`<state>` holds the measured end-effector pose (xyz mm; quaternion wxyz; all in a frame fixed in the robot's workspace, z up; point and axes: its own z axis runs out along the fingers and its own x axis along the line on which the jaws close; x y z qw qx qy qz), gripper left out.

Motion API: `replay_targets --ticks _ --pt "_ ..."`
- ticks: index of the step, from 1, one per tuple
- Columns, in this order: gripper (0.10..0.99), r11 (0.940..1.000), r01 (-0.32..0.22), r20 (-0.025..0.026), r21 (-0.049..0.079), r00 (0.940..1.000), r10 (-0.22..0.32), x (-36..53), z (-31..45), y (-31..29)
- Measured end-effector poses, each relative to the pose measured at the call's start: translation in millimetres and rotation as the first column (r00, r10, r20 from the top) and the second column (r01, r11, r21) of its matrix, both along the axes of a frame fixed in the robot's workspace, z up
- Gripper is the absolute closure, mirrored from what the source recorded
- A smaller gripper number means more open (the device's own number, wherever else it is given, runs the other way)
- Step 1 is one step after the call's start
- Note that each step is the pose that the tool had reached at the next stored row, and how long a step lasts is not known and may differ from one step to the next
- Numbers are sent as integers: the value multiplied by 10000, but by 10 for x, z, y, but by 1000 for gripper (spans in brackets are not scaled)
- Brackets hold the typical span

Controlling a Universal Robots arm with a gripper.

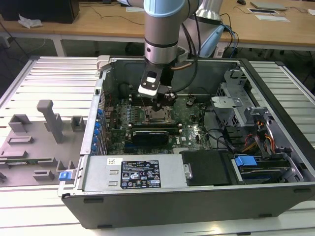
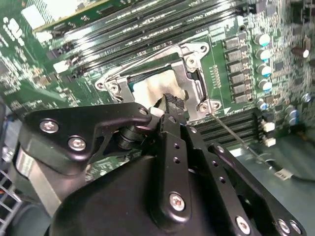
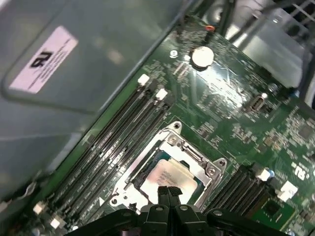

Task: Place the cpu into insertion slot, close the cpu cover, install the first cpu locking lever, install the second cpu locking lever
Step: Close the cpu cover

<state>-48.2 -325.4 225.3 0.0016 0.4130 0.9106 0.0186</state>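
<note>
The cpu [image 3: 170, 177] lies in the socket on the green board, its pale metal top showing through the window of the cpu cover [image 3: 194, 156]. The cover lies flat over it in both wrist views: cpu [image 2: 150, 88], cover [image 2: 193, 73]. My gripper [image 3: 169, 191] is shut with nothing between its fingertips, which sit right over the cpu's near edge. In the second wrist view the gripper [image 2: 171, 102] reaches the same edge. A thin wire locking lever [image 2: 231, 133] sticks out from one socket corner. In the exterior view the gripper [image 1: 159, 106] hangs over the socket [image 1: 158, 116].
The board sits inside an open computer case [image 1: 147, 196]. Memory slots [image 3: 118, 132] run along both sides of the socket. A power supply box [image 1: 133, 172] lies in front, and drive bays with cables [image 1: 256, 142] are at the exterior view's right. Grey fixtures [image 1: 49, 120] stand at its left.
</note>
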Motion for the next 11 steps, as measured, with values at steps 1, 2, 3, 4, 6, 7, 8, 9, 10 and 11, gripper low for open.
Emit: replay_targets --ticks 1,2,3,4,6,7,8,9,10,11 --pt "980 9996 -295 0 1 9996 295 0 -2 0" --pt "980 9986 -534 0 0 9986 534 0 -4 0" --pt "980 9973 -729 0 0 9973 729 0 -5 0" --pt "980 9948 -1022 0 0 9948 1022 0 -7 0" --pt "980 9905 -1374 1 0 9905 1374 0 -8 0" --pt "980 9859 -1676 0 0 9859 1676 0 -10 0" --pt "980 9826 -1859 0 1 9826 1859 0 -11 0" --pt "980 9794 -2019 0 0 9794 2019 0 -11 0" --pt "980 9724 -2332 0 0 9724 2332 0 -13 0" --pt "980 9679 -2513 0 0 9679 2513 0 -14 0"
